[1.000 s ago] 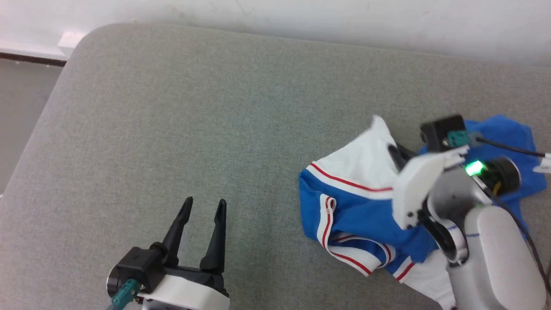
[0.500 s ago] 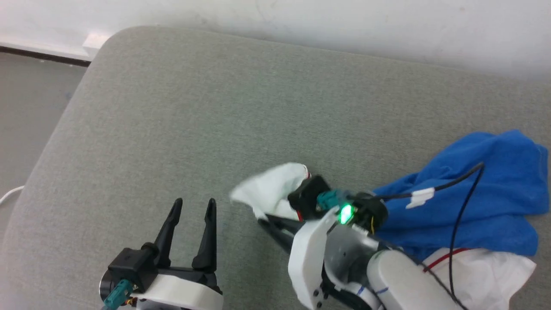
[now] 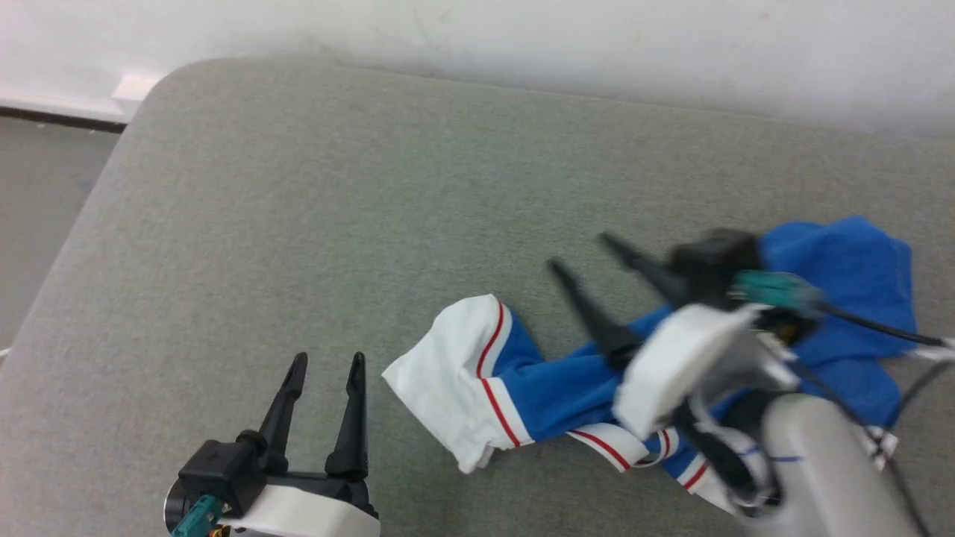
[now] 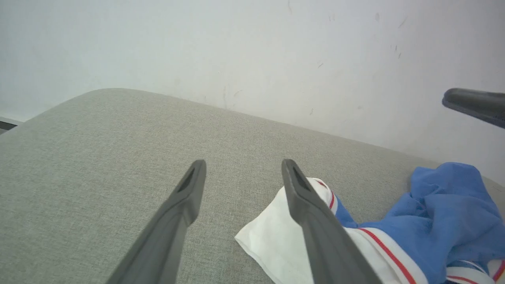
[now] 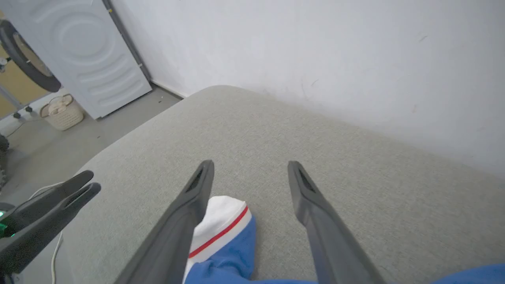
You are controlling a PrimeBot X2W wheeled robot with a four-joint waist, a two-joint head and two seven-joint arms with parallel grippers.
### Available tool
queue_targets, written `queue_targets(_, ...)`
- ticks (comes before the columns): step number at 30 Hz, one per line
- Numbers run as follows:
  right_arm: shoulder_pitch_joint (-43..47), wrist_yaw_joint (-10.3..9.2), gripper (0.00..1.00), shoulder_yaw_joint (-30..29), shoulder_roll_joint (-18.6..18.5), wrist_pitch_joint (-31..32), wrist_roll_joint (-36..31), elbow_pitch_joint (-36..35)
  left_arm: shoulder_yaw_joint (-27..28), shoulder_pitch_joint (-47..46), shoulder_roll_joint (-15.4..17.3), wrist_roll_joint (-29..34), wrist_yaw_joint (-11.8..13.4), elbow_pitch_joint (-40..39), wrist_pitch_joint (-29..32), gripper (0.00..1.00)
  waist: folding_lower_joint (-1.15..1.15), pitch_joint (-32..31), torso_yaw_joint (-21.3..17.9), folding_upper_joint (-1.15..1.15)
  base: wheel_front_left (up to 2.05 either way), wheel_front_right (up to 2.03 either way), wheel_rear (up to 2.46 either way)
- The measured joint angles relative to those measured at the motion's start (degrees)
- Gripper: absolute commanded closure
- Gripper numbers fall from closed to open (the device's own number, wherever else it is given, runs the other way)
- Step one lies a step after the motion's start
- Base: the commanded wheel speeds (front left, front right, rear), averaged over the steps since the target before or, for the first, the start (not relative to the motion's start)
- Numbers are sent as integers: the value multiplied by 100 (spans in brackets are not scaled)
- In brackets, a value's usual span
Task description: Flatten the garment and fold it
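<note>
In the head view, the shirt (image 3: 552, 388) lay crumpled on the grey cushion (image 3: 336, 186), toward its right side. It stretched from a white sleeve (image 3: 440, 388) with red trim near the middle to a blue heap at the far right. The right gripper (image 3: 580, 252) hung over the blue middle of the shirt with its fingers spread wide and nothing between them, their tips out over bare cushion beyond the cloth. The left gripper (image 3: 327, 359) stood at the lower left, its fingers also parted and empty, with the sleeve near its right side but apart from it. In the left wrist view, the left gripper (image 4: 243, 163) pointed across the cushion toward the pale wall (image 4: 252, 47) with open space between its fingers. The white sleeve (image 4: 272, 240) lay to the right, partly behind the right-hand finger, and the blue cloth (image 4: 446, 213) was bunched farther right. One finger (image 4: 473, 103) of the right gripper reached in from the right edge. In the right wrist view, the right gripper (image 5: 251, 163) was spread over the cushion. The sleeve's end (image 5: 221, 221) lay low between the fingers and partly behind the left-hand one, gripped by neither. The left gripper (image 5: 90, 184) showed at the lower left, with a white appliance (image 5: 79, 51) and a basket (image 5: 61, 114) on the floor behind it.
</note>
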Motion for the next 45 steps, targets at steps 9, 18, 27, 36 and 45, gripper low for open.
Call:
queue_targets(9,1589,-1,0,-2180,-11,-1334,-779,-1426,2,12,163,20,-9,-234,0,0,0,6,-490,0,0,0,0)
queue_targets(18,3067,-1,0,-2894,-15,-2409,-226,-1355,-87,375,360,118,-163,-502,0,0,0,146,-912,0,0,0,0)
queue_targets(27,3022,-1,0,-2839,-14,-2679,-170,-1195,-445,474,989,670,-310,-1026,736,0,0,199,-1098,0,0,0,0)
queue_targets(36,2955,-1,0,-2741,-14,-2668,-169,-1160,-1129,399,1586,779,-815,-1105,2643,0,0,282,-1062,0,0,0,0)
queue_targets(45,2921,-1,0,-2692,-15,-2611,-169,-1141,-1194,25,1316,836,-759,-583,2526,0,0,355,-1101,0,0,0,0)
